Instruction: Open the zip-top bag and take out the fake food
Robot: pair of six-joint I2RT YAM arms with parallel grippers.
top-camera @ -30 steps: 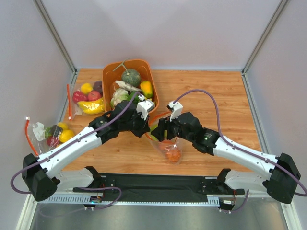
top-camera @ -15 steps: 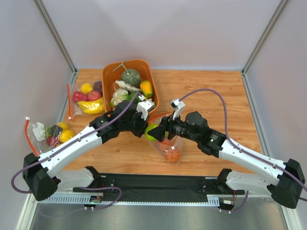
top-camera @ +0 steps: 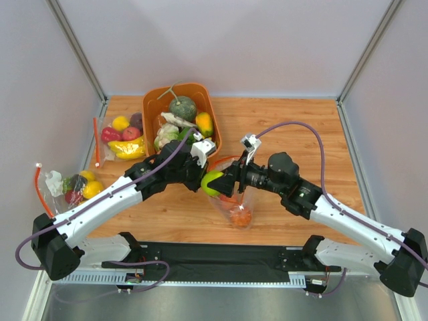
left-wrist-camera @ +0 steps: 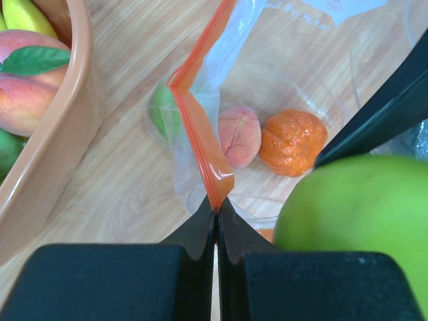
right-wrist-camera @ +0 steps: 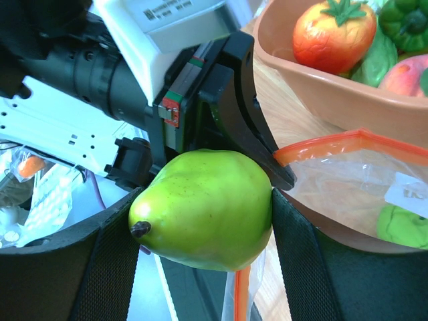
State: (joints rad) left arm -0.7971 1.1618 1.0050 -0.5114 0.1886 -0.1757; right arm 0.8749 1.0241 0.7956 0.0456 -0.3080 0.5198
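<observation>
The clear zip-top bag [top-camera: 237,200] lies at the table's middle, its red-orange zip strip [left-wrist-camera: 200,144] raised. My left gripper [left-wrist-camera: 217,212] is shut on that strip and holds the mouth up. My right gripper [right-wrist-camera: 204,214] is shut on a green pear-like fruit [right-wrist-camera: 204,208], which also shows in the top view [top-camera: 212,182] just above the bag's mouth. Inside the bag lie an orange fruit [left-wrist-camera: 292,142], a peach-red one [left-wrist-camera: 238,136] and a green one [left-wrist-camera: 162,110]. A white label [right-wrist-camera: 411,194] is on the bag.
An orange bin [top-camera: 152,110] of fake produce stands at the back, close to the left gripper. A bag with banana and purple fruit [top-camera: 124,137] lies left of it. Another bag [top-camera: 73,187] lies at the far left edge. A black mat [top-camera: 221,257] runs along the front.
</observation>
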